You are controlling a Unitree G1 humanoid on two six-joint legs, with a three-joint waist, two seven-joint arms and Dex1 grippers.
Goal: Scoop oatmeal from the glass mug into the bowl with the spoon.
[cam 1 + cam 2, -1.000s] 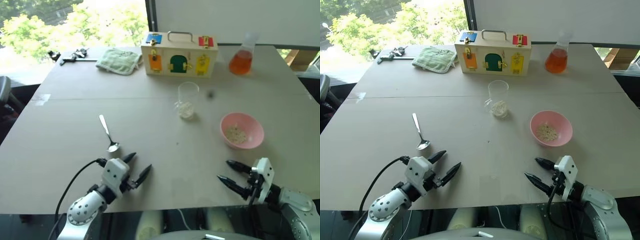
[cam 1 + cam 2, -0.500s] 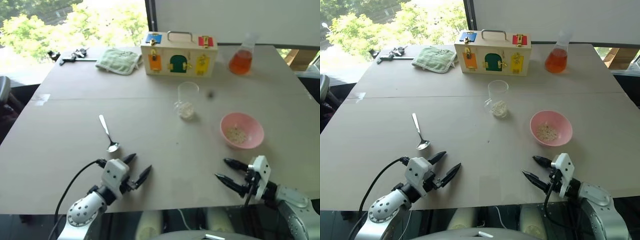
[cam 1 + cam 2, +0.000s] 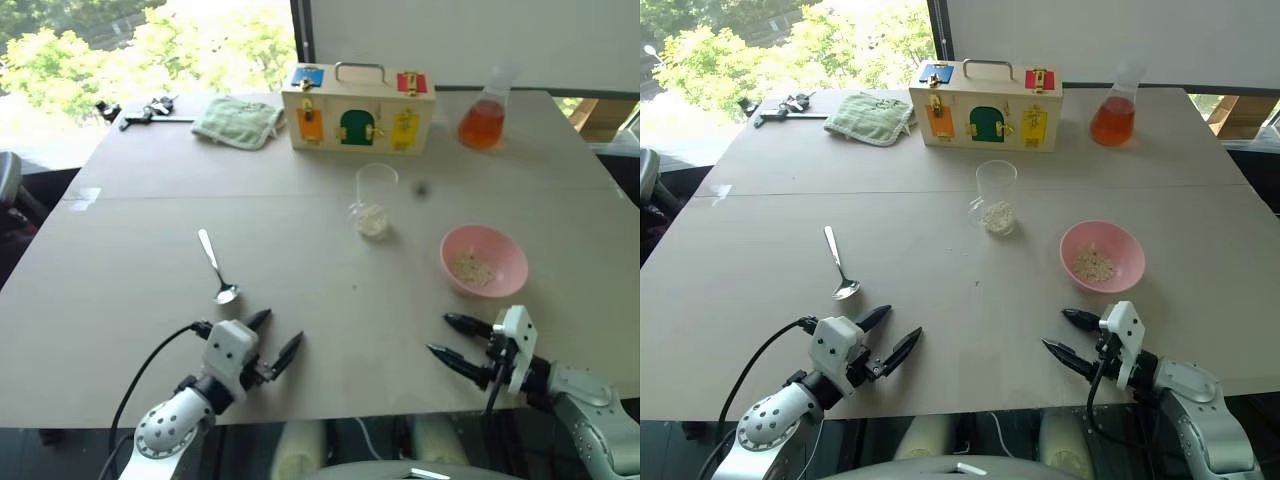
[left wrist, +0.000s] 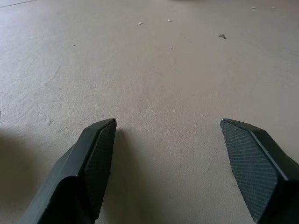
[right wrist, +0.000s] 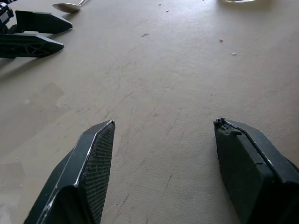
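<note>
behind the glass mug, wooden latch box, orange flask

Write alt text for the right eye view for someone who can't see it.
Two open robot grippers, the left gripper and right gripper, hover empty over the near edge of a beige table. A spoon lies ahead of the left one; farther back stand a glass mug and a pink bowl, both holding oatmeal.

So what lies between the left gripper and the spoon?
Nothing: only bare table separates the left gripper from the spoon, seen in both eye views.
</note>
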